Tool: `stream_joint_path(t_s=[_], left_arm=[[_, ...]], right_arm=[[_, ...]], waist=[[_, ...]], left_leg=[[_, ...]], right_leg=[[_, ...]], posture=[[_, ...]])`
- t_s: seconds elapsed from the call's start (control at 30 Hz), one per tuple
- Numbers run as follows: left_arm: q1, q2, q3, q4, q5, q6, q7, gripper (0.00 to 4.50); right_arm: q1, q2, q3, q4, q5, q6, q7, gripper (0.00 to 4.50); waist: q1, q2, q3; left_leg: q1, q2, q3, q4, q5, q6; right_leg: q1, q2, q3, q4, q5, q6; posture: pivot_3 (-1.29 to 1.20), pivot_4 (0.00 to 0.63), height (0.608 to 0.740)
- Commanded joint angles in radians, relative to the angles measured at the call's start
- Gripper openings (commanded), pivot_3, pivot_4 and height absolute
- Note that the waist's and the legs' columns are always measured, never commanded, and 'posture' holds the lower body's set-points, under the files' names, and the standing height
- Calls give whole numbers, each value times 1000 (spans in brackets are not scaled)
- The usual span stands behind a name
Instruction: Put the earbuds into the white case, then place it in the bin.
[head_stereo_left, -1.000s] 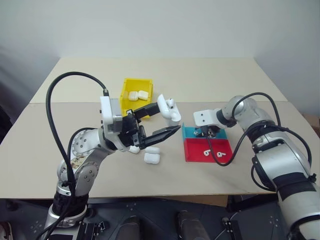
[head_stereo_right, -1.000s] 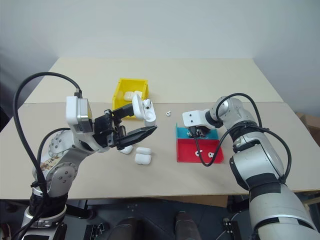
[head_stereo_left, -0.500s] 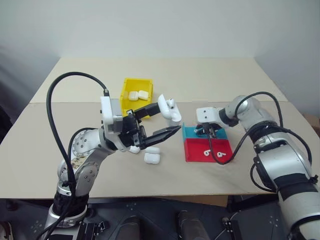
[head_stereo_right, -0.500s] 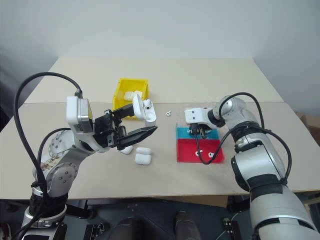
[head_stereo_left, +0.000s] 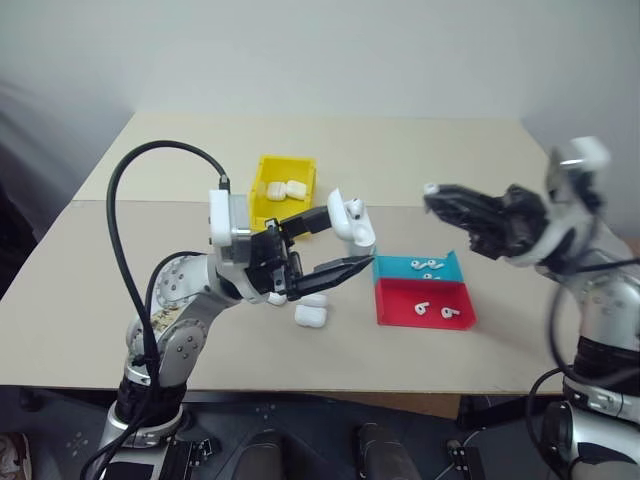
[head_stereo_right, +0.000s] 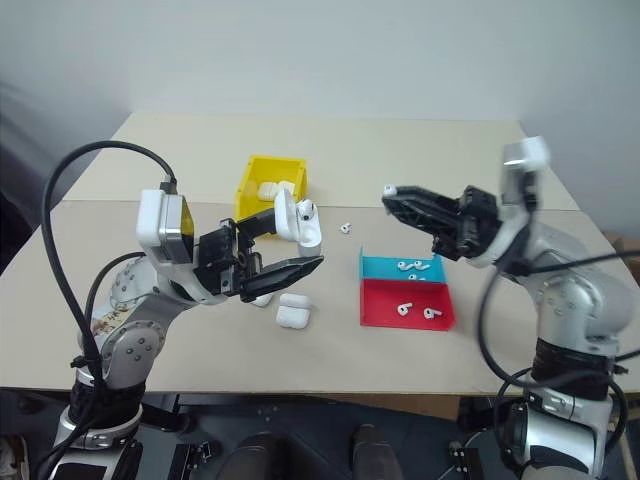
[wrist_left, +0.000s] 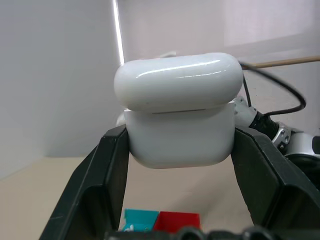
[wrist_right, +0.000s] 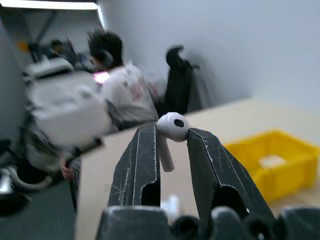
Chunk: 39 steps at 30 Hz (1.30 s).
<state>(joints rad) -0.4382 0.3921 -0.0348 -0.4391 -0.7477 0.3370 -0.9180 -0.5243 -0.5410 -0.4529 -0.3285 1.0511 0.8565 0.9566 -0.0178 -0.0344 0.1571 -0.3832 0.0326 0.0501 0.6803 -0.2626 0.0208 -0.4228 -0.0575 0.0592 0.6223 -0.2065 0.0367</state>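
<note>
The left gripper is clamping its two black fingers on the sides of a white case with its lid flipped open, holding it up above the table in front of the yellow bin. The right gripper is pinching one white earbud by its head between its fingertips, held in the air and pointing toward the case. More earbuds are lying in the teal tray and the red tray, two closed cases are sitting in the bin, and others are lying on the table under the left gripper.

The white case and the earbud are glossy smooth plastic. The claw fingers are matt black, scratched. The surface is matt.
</note>
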Motion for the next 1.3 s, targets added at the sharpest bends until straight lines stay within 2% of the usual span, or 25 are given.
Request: stream_joint_path(t_s=[0.03, 0.13, 0.37, 1.1, 1.3], left_arm=[[-31, -4, -7, 8, -17, -1, -32, 2783], [-60, -23, -22, 40, -11, -3, -44, 2783], [-89, -51, -41, 72, 1, -12, -72, 2783], [-86, -66, -35, 80, 26, -26, -84, 2783], [-90, -69, -34, 82, 29, -27, -82, 2783]], right_arm=[[25, 16, -42, -143, 237, 25, -180, 618], [53, 21, 12, -255, 310, 7, -299, 618], [69, 12, 135, -329, 289, -29, -437, 618], [114, -96, 219, -338, 259, -95, -405, 618], [119, -117, 230, -339, 248, -105, -394, 2564]], waist=[[-4, 0, 0], [-5, 0, 0], [-2, 0, 0], [1, 0, 0], [1, 0, 0]], left_leg=[[0, 0, 1, 0, 0, 0], [1, 0, 4, 0, 1, 1], [-1, 0, 5, 0, 1, 1], [-4, 0, 4, 0, 0, 1], [-4, 0, 4, 0, 0, 1]], right_leg=[[0, 1, 1, 0, 0, 0], [-1, 1, 1, 1, -1, 2], [-2, 0, 2, -1, -1, 1], [-2, 0, 0, -5, -1, 1], [-2, 0, 0, -6, -1, 1]], posture=[[0, 150, 740], [0, 150, 740], [0, 150, 740], [0, 150, 740], [0, 150, 740]])
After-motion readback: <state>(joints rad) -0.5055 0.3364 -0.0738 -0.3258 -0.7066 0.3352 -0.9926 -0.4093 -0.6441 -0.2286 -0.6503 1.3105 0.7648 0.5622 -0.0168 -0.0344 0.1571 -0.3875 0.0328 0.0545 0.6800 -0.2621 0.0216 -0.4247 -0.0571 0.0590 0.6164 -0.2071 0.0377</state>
